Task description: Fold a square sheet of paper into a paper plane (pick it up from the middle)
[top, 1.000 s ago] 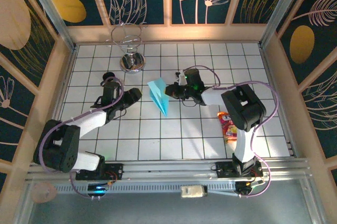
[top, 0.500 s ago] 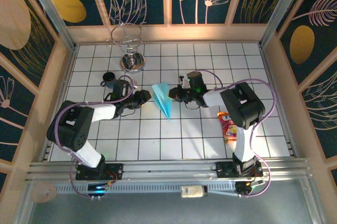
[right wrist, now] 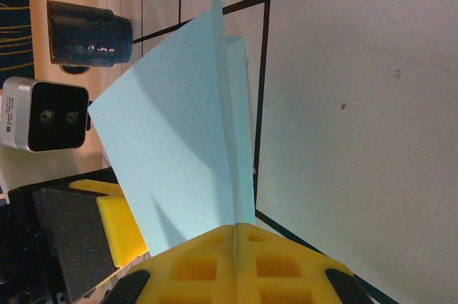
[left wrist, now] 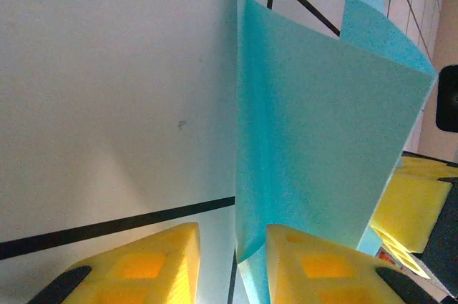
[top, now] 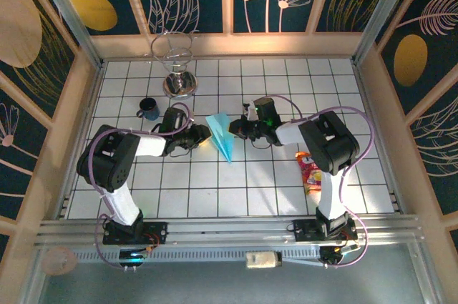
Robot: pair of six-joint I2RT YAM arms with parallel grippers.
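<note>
Cyan paper plane (top: 223, 134) stands on edge at mid-counter (top: 236, 189) between the two arms; I can't tell whether it touches the tiles. Right end effector (right wrist: 236, 236) is clamped shut on the folded spine, which keeps it upright with the wings fanned free. Left end effector (left wrist: 232, 247) straddles the opposite edge, pads (left wrist: 154, 261) apart with paper in the gap and no pinch yet. My read: one side anchors, the other takes a second grip. Mug (top: 149, 109) and snack packet (top: 310, 170) sit well clear.

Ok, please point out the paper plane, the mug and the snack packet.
paper plane (top: 221, 136), top view, its blue middle.
dark blue mug (top: 149, 109), top view, its open top.
snack packet (top: 311, 174), top view, its middle.
</note>
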